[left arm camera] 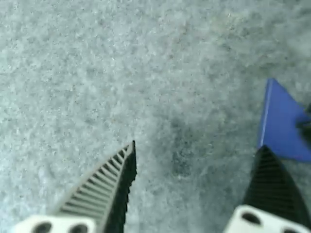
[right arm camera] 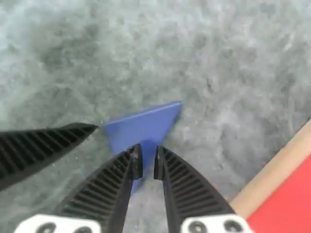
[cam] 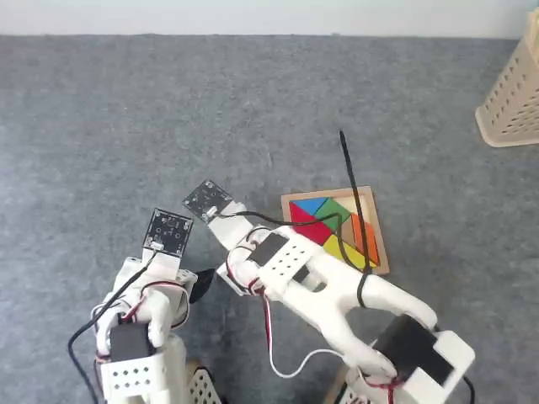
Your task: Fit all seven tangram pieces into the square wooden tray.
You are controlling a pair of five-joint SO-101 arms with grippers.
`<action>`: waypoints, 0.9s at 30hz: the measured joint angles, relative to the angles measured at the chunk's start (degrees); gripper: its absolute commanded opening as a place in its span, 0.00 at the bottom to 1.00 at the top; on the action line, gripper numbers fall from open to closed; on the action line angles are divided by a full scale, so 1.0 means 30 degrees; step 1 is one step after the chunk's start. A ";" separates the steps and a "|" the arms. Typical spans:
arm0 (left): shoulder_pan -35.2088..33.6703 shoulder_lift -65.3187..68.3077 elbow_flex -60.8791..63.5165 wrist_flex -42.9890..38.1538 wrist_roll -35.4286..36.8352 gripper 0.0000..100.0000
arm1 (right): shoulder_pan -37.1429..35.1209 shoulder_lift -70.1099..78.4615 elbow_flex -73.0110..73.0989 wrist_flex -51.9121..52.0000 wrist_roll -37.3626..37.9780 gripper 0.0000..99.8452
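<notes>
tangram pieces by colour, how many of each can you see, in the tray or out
light blue piece: 1
green piece: 1
red piece: 1
orange piece: 1
yellow piece: 1
dark blue piece: 1, outside the tray
total: 6 in view; part of the tray is covered

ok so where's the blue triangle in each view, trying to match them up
high view: hidden under the arms, likely on the grey mat beside the tray.
left wrist view: blue triangle just past the left gripper's black finger.
right wrist view: triangle straight ahead of the right gripper's tips, one corner under them.
Shared landmark: that black finger, next to the triangle in both wrist views.
</notes>
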 measured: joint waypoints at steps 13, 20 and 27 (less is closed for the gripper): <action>0.0000 0.0000 0.0000 0.0000 0.0000 0.35 | 0.0117 0.1817 -0.0410 -0.1231 -0.0029 0.04; 0.0000 0.0000 0.0000 0.0000 0.0000 0.35 | 0.4366 0.2549 -0.1319 0.1289 -0.0059 0.04; 0.0000 0.0000 0.0000 0.0000 0.0000 0.35 | 0.6300 0.2549 -0.1524 0.1582 -0.0088 0.04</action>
